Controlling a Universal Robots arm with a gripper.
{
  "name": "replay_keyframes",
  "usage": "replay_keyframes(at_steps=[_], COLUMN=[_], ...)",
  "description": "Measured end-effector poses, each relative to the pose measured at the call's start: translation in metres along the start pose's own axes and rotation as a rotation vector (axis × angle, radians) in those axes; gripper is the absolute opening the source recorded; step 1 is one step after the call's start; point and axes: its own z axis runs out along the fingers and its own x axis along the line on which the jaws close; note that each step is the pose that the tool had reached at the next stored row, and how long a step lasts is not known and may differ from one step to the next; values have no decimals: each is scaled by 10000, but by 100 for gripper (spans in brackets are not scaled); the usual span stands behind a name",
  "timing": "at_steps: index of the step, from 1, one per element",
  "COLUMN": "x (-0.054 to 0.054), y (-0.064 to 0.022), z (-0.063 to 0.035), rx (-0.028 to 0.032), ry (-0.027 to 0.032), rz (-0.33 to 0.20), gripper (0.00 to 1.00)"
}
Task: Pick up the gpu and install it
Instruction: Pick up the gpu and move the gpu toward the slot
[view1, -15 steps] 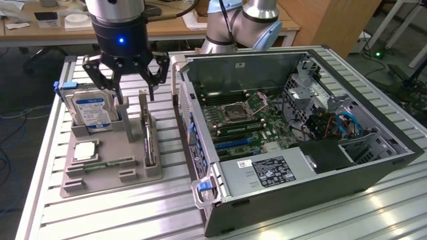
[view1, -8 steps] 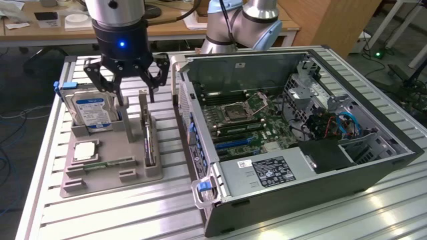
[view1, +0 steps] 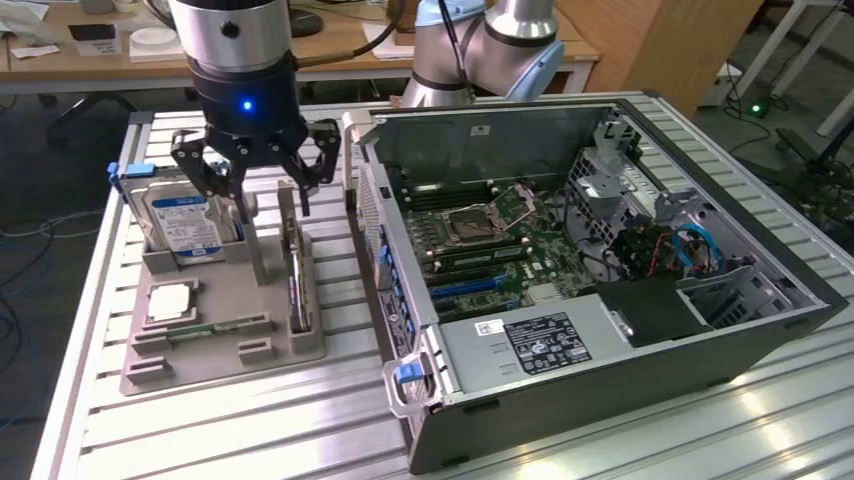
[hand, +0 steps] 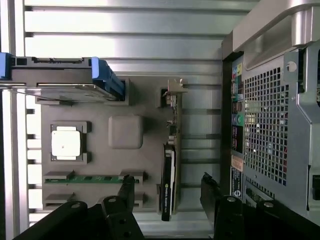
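Even indoor light, glare on the slatted table (view1: 747, 420), soft shadows

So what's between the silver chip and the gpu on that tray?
A raised square pad of the grey tray, between chip and gpu, in the wrist view.

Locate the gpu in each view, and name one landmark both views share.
Exterior view: the gpu stands on edge in the grey tray, on the side nearest the case, just under the open gripper.
Wrist view: the gpu is seen edge-on from above, in the tray slot nearest the case.
Shared landmark: the hard drive with blue rails, on the tray's side away from the case.
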Motion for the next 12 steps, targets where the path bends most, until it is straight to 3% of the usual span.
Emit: replay_keyframes(at_steps=[12], x=[1], y=[-59], z=[158], rx=[-5], ry=[11], rz=[-249], gripper=[65])
